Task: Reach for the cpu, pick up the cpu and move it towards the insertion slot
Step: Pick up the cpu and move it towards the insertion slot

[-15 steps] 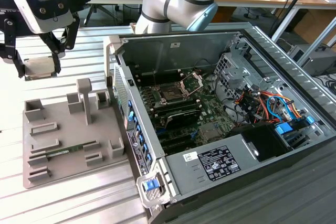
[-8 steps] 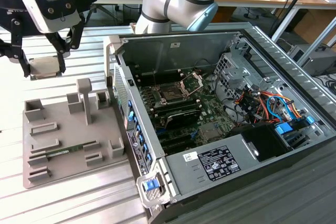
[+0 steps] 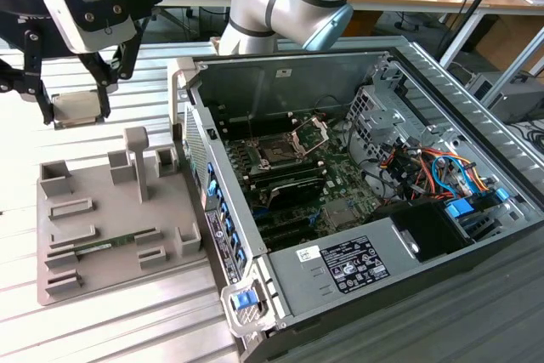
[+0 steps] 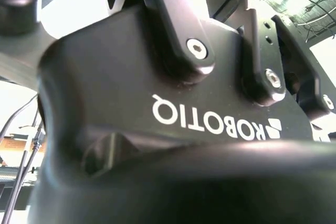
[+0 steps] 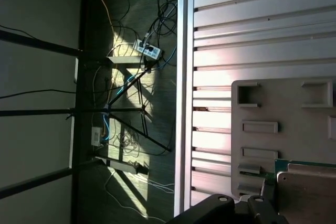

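Black gripper (image 3: pixel 75 113): jaws clenched on the small flat square cpu (image 3: pixel 75 108) with pale silver top, held over the ribbed metal table (image 3: pixel 127 329) just beyond the grey plastic tray (image 3: pixel 110 210), at the exterior view's left. The square dark insertion slot (image 3: pixel 276 155) sits inside the open computer case (image 3: pixel 280 82), well apart from the cpu. 1 green memory stick (image 3: pixel 115 246) lies in the tray.
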Action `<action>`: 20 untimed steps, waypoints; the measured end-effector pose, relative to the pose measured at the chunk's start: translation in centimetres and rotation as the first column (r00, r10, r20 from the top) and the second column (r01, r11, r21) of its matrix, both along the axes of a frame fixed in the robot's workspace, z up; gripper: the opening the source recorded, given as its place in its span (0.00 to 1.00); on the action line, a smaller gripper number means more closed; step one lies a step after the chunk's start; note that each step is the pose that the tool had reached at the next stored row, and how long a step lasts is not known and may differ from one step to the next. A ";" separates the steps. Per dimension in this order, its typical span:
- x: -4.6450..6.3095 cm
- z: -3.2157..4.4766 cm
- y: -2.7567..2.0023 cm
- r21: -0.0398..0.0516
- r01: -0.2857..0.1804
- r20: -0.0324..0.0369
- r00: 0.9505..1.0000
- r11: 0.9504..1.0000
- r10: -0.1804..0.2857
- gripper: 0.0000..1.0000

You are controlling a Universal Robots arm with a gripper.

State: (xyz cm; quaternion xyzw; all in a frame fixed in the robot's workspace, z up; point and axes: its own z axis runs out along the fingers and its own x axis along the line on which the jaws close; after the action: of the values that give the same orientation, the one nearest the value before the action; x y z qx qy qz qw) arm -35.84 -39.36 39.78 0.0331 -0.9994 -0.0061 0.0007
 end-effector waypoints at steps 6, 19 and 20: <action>0.4 0.00 -0.01 0.000 0.000 0.000 1.000 1.000 0.000 0.55; 1.4 0.00 0.00 0.000 0.000 0.000 1.000 1.000 0.000 0.55; 1.5 0.00 0.00 0.000 0.000 0.000 1.000 1.000 0.000 0.55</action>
State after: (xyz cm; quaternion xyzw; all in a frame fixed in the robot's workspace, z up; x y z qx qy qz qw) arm -34.31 -39.36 39.77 0.0331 -0.9994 -0.0060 0.0007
